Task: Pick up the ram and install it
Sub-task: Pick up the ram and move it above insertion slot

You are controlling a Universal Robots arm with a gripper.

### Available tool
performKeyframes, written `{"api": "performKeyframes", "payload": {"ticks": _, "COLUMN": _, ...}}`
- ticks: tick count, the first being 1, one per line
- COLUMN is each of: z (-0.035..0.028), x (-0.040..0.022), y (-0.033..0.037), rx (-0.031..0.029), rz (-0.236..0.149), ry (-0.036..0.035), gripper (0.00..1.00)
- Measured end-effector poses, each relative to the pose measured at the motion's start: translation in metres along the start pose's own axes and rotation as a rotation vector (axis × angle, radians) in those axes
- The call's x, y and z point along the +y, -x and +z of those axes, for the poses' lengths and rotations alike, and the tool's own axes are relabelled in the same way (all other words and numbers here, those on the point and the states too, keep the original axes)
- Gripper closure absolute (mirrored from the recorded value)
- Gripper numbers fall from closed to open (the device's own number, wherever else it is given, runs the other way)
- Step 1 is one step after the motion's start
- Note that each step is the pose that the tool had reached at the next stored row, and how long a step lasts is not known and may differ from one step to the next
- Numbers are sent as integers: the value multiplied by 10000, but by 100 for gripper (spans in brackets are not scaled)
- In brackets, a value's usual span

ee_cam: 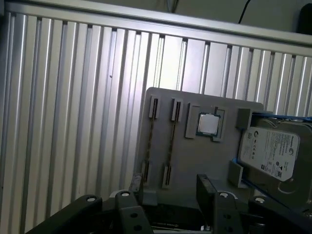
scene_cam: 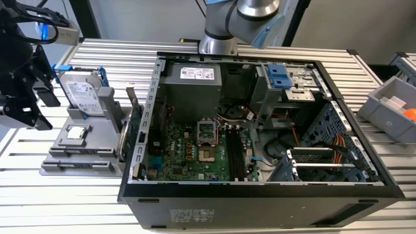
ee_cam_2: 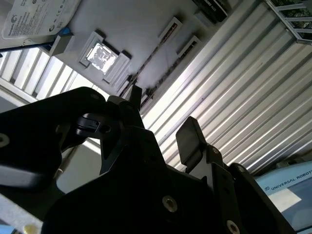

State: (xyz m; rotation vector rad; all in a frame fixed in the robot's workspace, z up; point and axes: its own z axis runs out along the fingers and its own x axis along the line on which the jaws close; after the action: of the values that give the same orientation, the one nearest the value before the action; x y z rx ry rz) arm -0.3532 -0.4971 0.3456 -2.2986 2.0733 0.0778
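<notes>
Hand (ee_cam: 169, 184) hangs above the counter (ee_cam: 73, 122), fingers apart w/ nothing between them, just by the grey parts tray (ee_cam: 195, 161). The ram (ee_cam: 171, 142) is prob. the thin dark stick set edge-up in the tray's slots, a second one beside it; hard to be sure. CPU (ee_cam: 208, 125) and HDD (ee_cam: 270, 148) share that tray. An open PC case (scene_cam: 260, 204) stands to the exterior view's right of it.

Ribbed aluminium tabletop (scene_cam: 117, 53): brushed sheen. Grey plastic parts holder (ee_cam: 195, 156): matt, smooth. Silver hard drive (ee_cam: 270, 148): bare metal, glossy label. Square processor chip (ee_cam: 209, 124): polished metal lid. Black computer case (scene_cam: 260, 209): matt painted steel. Black gripper (ee_cam_2: 162, 109): matt.
</notes>
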Motion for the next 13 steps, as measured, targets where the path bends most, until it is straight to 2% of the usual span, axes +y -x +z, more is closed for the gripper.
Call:
{"api": "performKeyframes", "payload": {"ticks": 6, "z": 61, "x": -3, "y": -5, "rx": 0, "rz": 36, "ry": -2, "gripper": 0}}
{"api": "performKeyframes", "payload": {"ticks": 9, "z": 97, "x": -5, "y": -8, "rx": 0, "rz": 342, "ry": -23, "gripper": 0}}
{"api": "performKeyframes", "payload": {"ticks": 13, "z": 139, "x": -5, "y": -10, "rx": 0, "rz": 935, "ry": -62, "gripper": 0}}
